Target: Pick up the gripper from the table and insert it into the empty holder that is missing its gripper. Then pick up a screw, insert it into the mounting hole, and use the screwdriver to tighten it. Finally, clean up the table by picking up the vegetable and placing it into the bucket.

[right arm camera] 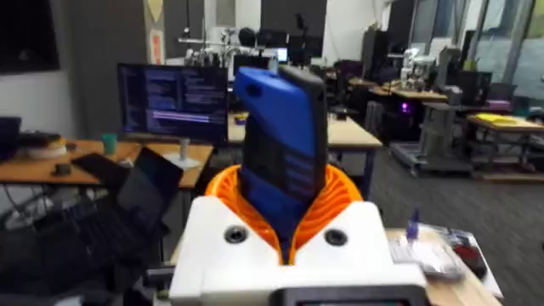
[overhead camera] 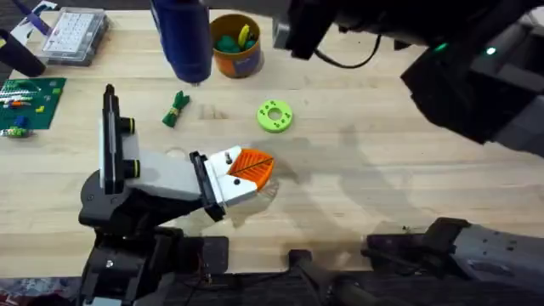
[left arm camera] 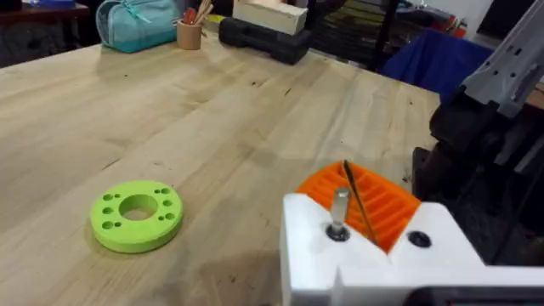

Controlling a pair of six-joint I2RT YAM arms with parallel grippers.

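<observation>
The holder (overhead camera: 170, 174), a white boxy arm end with a black plate on a black stand, is at the front left. The orange-padded gripper (overhead camera: 251, 167) sits in it. The left wrist view looks out over the same two fingers, my left gripper (left arm camera: 357, 183), whose pads are pressed together. A screw (left arm camera: 338, 217) stands upright in one mounting hole, head raised. My right gripper (right arm camera: 285, 204) is shut on the blue screwdriver (right arm camera: 280, 144), held high over the back of the table (overhead camera: 183, 38). The vegetable (overhead camera: 176, 109) lies in front of the orange bucket (overhead camera: 235, 44).
A green ring-shaped disc (overhead camera: 274, 116) lies mid-table, ahead of the holder (left arm camera: 136, 214). A clear parts box (overhead camera: 75, 34) and a green board (overhead camera: 30, 102) are at the back left. The dark right arm (overhead camera: 459, 76) spans the back right. The second mounting hole (left arm camera: 418, 239) is dark.
</observation>
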